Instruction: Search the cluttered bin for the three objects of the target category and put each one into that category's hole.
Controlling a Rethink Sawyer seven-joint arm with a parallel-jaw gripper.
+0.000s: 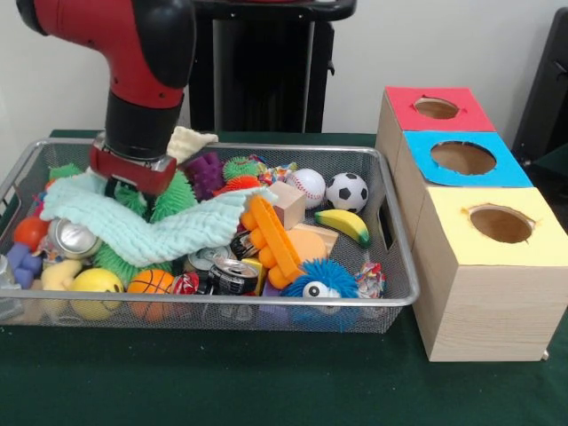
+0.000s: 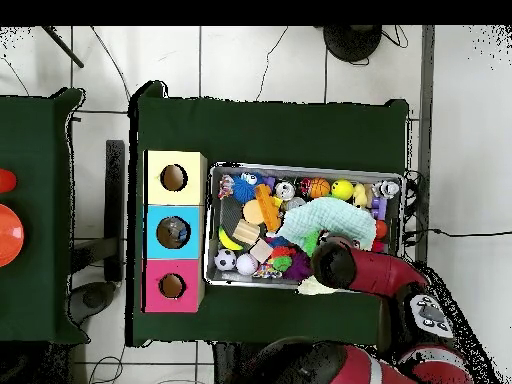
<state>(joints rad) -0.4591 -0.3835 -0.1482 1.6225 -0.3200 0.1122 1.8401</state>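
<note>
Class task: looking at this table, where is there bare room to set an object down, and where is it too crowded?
Bare green cloth lies in front of the wire bin and the yellow box; the overhead view shows another strip along the bin's opposite side. The bin is packed, with the arm low over the mint cloth.

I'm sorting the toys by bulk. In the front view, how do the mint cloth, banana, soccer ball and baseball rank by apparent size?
1. Mint cloth, by far the largest.
2. Banana, longer than either ball.
3. Soccer ball and baseball: they look alike, so no ranking.
</note>
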